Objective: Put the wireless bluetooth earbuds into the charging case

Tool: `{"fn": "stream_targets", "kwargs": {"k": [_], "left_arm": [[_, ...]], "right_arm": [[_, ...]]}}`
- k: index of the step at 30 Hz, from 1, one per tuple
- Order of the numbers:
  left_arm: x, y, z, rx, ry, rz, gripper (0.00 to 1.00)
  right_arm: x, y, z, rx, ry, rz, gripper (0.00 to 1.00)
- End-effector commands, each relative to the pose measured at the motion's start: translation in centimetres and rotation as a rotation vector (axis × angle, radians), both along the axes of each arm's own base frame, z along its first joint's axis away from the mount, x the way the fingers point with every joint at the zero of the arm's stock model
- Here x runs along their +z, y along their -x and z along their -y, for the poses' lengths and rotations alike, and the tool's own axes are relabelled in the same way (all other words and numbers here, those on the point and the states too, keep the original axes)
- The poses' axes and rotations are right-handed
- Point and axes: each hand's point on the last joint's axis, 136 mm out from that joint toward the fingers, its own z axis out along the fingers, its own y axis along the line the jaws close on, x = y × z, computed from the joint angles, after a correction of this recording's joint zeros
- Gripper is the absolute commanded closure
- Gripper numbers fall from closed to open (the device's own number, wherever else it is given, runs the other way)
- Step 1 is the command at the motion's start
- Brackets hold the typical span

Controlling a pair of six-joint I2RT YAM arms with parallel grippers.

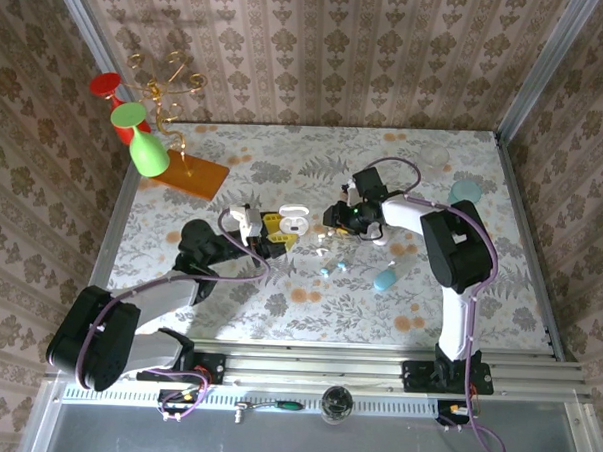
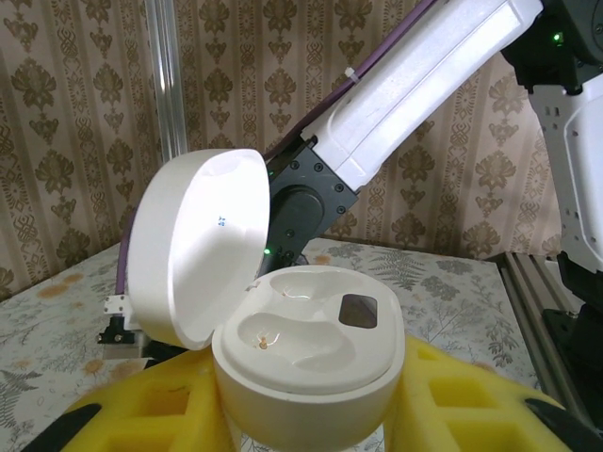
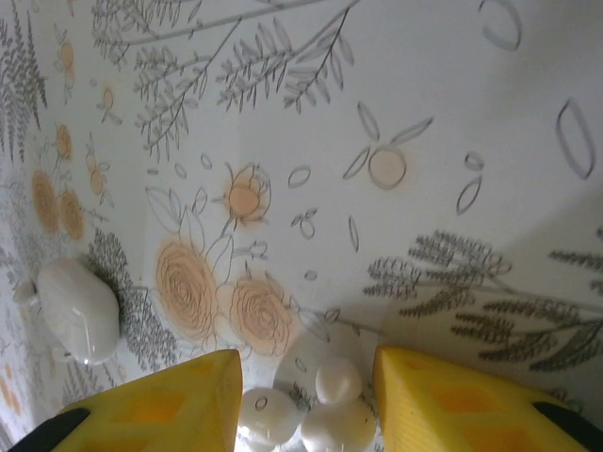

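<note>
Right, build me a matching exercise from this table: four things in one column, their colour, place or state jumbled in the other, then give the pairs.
Things
1. charging case
2. earbuds
3. capsule
4. flat board

Descriptions
A. orange, at the far left of the table
B. lid open, held in the left gripper
C. light blue, lying near the right arm
D. tiny, loose on the table between the two arms

Pairs: 1-B, 2-D, 3-C, 4-A
</note>
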Motion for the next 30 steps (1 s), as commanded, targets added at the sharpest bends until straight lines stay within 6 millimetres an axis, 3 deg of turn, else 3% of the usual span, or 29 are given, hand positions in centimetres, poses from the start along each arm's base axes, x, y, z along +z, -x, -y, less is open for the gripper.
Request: {"fn": "stream_targets", "kwargs": {"k": [1,12,20,30], "left_arm": [[-0.7,-0.4,-0.1,0.018,-0.010,0.012,0.63],[-1.6,-1.5,-0.2,0.050,0.018,-0.019,0.64],[-1.5,-1.8,-0.6,0.079,0.022,-0.010,0.64],[-1.2,-1.4,-1.5,0.118,0.027,-0.004,0.64]], "right_arm": [[0.6,2.2,-0.8,0.063,-0.042,-0.027,0.57],[2.3,4.2,-1.7,0.139,-0.062,0.004,0.57],[3.1,3.0,0.4,0.141,0.098,0.097,0.51],[1.4,1.1,-2.3,0.276,0.147,0.066,0.51]]}}
